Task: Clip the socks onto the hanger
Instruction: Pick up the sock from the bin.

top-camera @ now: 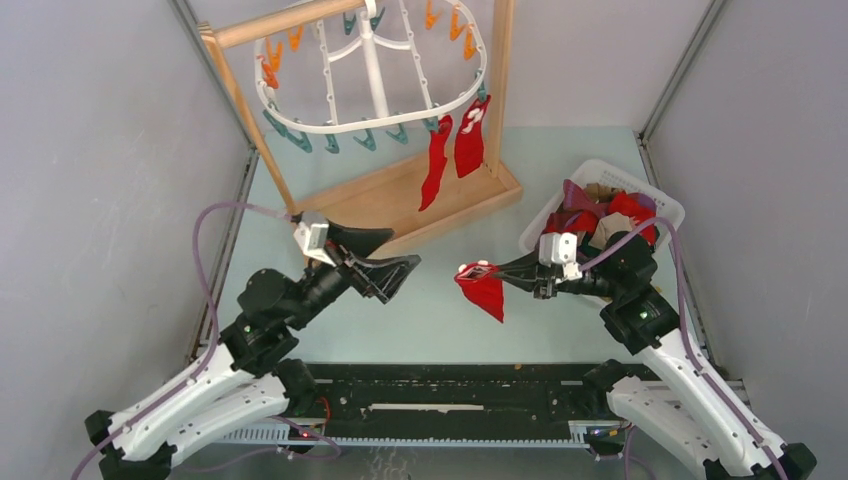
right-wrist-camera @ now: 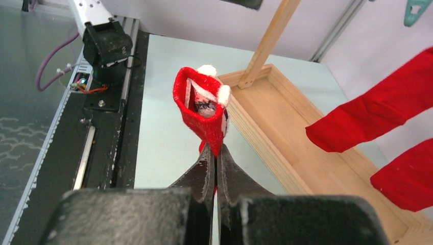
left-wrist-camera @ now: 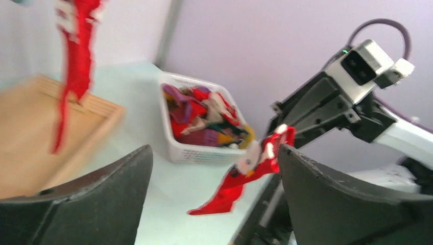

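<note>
My right gripper (top-camera: 492,268) is shut on the cuff of a red sock (top-camera: 484,291) with white trim, which hangs above the table's middle. The sock also shows in the right wrist view (right-wrist-camera: 200,111) and the left wrist view (left-wrist-camera: 245,176). My left gripper (top-camera: 405,250) is open and empty, to the sock's left. The white oval hanger (top-camera: 372,75) hangs from the wooden stand at the back, with orange and teal pins around its rim. Two red socks (top-camera: 455,150) are clipped to its right front rim. More socks (top-camera: 600,212) lie in a white basket.
The wooden stand (top-camera: 420,205) with its tray base stands at the back centre. The white basket (top-camera: 655,200) sits at the right. A black rail (top-camera: 450,400) runs along the near edge. Grey walls close in both sides.
</note>
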Controlling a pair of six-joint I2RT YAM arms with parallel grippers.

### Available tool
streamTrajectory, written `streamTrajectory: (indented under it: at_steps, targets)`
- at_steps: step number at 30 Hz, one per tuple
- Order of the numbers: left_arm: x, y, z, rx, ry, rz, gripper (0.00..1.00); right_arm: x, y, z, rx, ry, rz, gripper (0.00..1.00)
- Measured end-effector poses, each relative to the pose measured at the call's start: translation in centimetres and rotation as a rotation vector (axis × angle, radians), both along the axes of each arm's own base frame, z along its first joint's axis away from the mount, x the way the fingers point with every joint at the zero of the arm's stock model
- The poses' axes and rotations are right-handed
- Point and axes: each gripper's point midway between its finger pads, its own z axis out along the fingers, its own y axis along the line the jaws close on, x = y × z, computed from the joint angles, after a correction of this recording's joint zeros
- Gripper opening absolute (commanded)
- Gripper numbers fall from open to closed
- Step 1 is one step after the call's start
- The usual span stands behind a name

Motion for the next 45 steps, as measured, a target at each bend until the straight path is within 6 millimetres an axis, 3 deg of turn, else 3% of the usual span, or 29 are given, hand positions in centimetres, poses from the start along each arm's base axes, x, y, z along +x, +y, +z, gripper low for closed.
streamTrajectory:
  at_steps: [5, 10, 15, 23, 27, 34, 40, 45]
  targets:
    - [2.0, 3.1, -0.2, -0.044, -0.100, 0.163, 1.00, 0.7, -0.6, 0.2, 0.027, 0.039, -0.044, 0.00]
    - [5.2, 5.7, 1.7, -0.103, -0.183, 0.300, 1.00, 0.6, -0.6, 0.4, 0.046, 0.041, -0.046, 0.00]
    - [6.9, 4.8, 2.9, -0.133, -0.254, 0.287, 1.00, 1.2, -0.5, 0.1, 0.052, 0.045, -0.066, 0.00]
    - [9.3, 3.6, 1.7, -0.129, -0.269, 0.308, 1.00, 2.3, 0.3, 0.0, 0.059, 0.043, -0.099, 0.00]
    - [7.6, 2.2, 1.4, -0.112, -0.319, 0.195, 1.00, 2.6, 0.7, -0.4, 0.051, 0.056, -0.100, 0.00]
    - [2.1, 0.8, -3.7, -0.077, -0.357, -0.056, 0.99, 3.4, 1.2, -0.2, 0.065, 0.042, -0.103, 0.00]
    - [0.5, 0.1, -4.5, -0.061, -0.381, -0.119, 1.00, 4.2, 1.7, 0.0, 0.058, 0.070, -0.103, 0.00]
    - [0.4, 0.0, -4.7, -0.037, -0.407, -0.123, 1.00, 4.4, 1.4, 1.0, 0.070, 0.058, -0.110, 0.00]
